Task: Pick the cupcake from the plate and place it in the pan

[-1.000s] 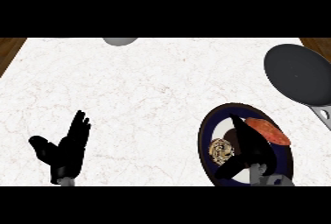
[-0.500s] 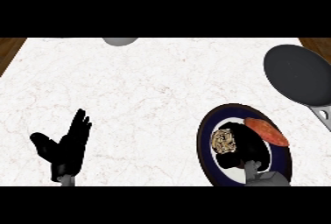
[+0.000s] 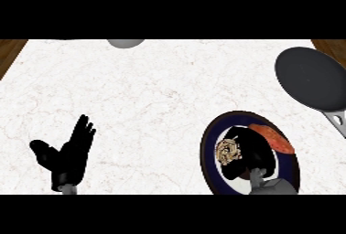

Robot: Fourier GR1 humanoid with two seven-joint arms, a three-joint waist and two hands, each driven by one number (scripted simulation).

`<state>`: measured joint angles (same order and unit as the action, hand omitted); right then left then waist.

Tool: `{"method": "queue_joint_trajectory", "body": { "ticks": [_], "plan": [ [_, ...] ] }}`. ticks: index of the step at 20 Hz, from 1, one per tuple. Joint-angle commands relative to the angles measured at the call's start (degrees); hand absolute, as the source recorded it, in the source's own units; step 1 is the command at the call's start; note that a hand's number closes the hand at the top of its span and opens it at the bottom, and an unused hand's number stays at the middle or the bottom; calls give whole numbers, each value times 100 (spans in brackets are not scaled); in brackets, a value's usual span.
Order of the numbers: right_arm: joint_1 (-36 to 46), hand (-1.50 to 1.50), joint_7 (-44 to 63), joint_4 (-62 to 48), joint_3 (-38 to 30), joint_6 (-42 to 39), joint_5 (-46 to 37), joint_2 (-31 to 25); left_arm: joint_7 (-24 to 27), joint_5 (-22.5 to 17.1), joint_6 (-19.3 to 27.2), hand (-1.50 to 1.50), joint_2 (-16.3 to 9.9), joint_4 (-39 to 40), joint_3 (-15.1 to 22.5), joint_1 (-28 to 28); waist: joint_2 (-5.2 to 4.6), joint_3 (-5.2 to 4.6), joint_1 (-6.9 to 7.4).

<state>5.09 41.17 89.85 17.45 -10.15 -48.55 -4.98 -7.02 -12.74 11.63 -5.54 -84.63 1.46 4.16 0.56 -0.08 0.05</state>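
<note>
Right hand (image 3: 251, 157) over the plate (image 3: 211, 155) at about 5 o'clock of the bench (image 3: 155, 91), black fingers curled beside the cupcake (image 3: 228, 151), touching its right side by the look of it; whether closed round it cannot be told. Cupcake on the plate's left half, with an orange-red food piece (image 3: 273, 138) toward the rim at 2 o'clock. Placed so, probably, to take the cupcake from the side before a lift toward the pan (image 3: 312, 80), dark and round at 2 o'clock of the bench, handle pointing down toward 5 o'clock, well apart from the plate. Left hand (image 3: 66, 155) at 8 o'clock, open, fingers up, resting. Grey rounded object (image 3: 126, 43) at the far edge, 12 o'clock.

Against half a second ago: right hand further up the plate and closer on the cupcake; cupcake and plate shifted a little to the left, pan unmoved; left hand in much the same pose.
</note>
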Motion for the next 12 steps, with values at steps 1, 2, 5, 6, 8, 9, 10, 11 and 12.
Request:
{"method": "queue_joint_trajectory", "body": {
  "ticks": [1, 2, 5, 6, 8, 9, 10, 11, 12],
  "plan": [
    [273, 150, -350, -289, 9, -246, -19, -146, 360, 74, -51, 0, 217, 448, 54, 120, -59, 7, 10],
    [247, 150, -670, -391, 155, -272, -77, -311, -45, 165, 186, 0, 254, 51, 188, -11, -58, 9, 18],
    [783, 150, -1538, -587, 297, -553, -99, -820, 99, 136, 89, 0, 260, 426, 131, -132, -82, 9, 52],
    [1088, 150, -1739, -579, 339, -783, -121, -1022, -51, 83, 80, 0, 115, 244, 25, -207, -81, 10, 97],
    [1107, 150, -2064, -1073, 406, -472, -331, -989, -176, 18, -53, 0, -1, -124, 49, 127, -66, 13, 98],
    [1248, 150, -2043, -803, 311, -516, -383, -1084, 155, -9, -105, 0, 109, 402, -56, -63, -66, 7, 34],
    [1152, 150, -2231, -915, 430, -50, -639, -1047, -216, 67, 106, 0, 106, 330, -38, -334, -67, 10, 20],
    [1128, 150, -2226, -623, 367, 0, -684, -1141, -10, 121, 31, 0, 140, 241, 56, -63, -56, 9, 12],
    [1252, 150, -2479, -843, 223, 322, -735, -1197, -237, 94, 73, 0, 66, -19, 34, -92, -59, 12, 34]
  ]
}}
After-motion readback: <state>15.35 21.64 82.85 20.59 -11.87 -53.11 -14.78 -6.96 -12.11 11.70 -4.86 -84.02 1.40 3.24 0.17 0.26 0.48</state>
